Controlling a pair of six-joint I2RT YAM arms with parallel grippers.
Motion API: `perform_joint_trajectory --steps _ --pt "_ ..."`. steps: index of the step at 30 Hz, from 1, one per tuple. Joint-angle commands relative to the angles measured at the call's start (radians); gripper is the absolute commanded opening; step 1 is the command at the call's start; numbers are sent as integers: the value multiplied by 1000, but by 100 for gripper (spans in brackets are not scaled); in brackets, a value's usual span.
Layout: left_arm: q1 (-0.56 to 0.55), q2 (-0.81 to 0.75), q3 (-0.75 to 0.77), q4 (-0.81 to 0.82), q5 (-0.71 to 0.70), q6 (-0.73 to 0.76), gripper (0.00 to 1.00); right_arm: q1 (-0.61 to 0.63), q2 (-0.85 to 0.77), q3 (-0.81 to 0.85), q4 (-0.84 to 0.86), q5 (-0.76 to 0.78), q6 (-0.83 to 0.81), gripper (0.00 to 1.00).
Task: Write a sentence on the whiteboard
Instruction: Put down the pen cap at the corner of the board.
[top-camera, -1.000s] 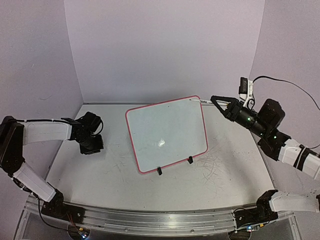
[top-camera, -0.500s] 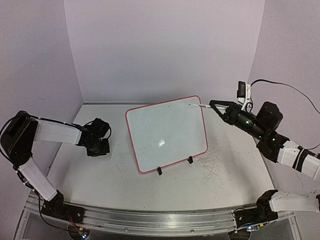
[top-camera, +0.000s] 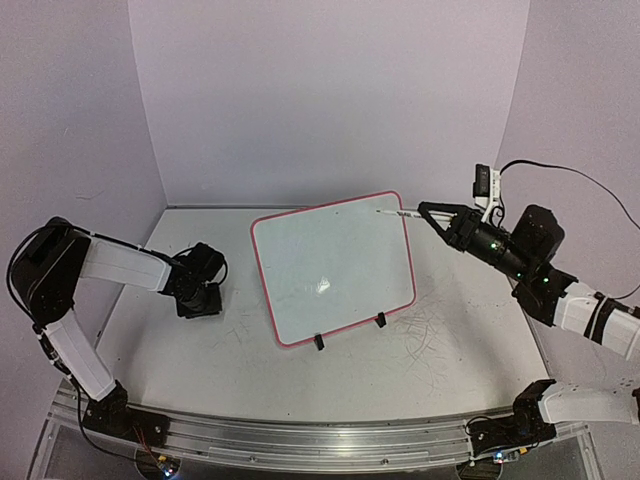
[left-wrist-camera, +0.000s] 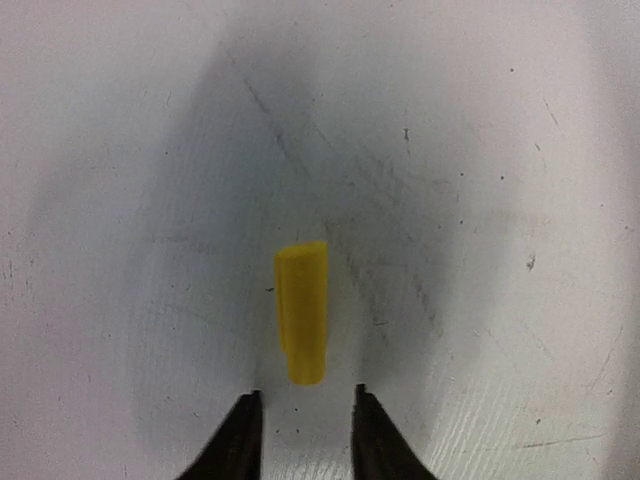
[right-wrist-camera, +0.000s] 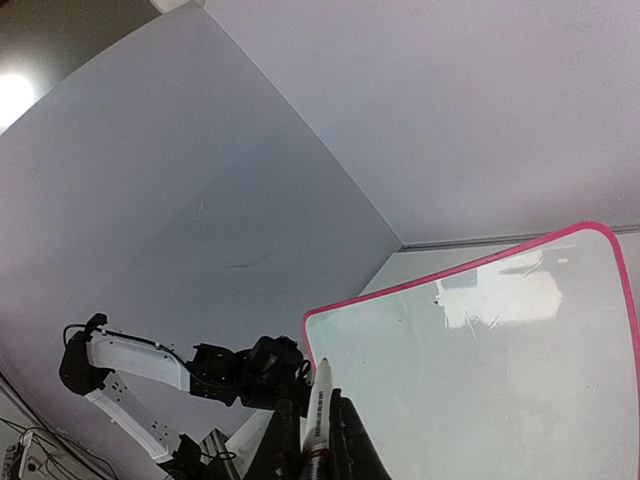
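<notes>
The whiteboard (top-camera: 335, 265) with its pink-red frame stands tilted on two black clip feet mid-table; it also shows in the right wrist view (right-wrist-camera: 480, 370). No sentence shows on it. My right gripper (top-camera: 427, 208) is shut on a white marker (top-camera: 400, 213), whose tip is at the board's top right corner. In the right wrist view the marker (right-wrist-camera: 321, 406) sticks out between the shut jaws of my right gripper (right-wrist-camera: 311, 397). My left gripper (top-camera: 200, 298) points down at the table left of the board. It is open (left-wrist-camera: 305, 395), with a yellow cap (left-wrist-camera: 302, 310) lying just beyond its fingertips.
The white table (top-camera: 430, 350) is scuffed with dark marks. Purple walls enclose the back and both sides. A metal rail (top-camera: 300, 440) runs along the near edge by the arm bases.
My left gripper has moved down to the table, left of the board. My right gripper has shifted the marker tip slightly left and down at the board's top right corner.
</notes>
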Motion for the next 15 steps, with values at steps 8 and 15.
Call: perform_joint_trajectory --steps 8,15 --pt "-5 -362 128 -190 -85 56 69 8 25 24 19 -15 -32 0" --pt "-10 -563 302 -72 308 257 87 69 194 290 -384 -158 -333 0"
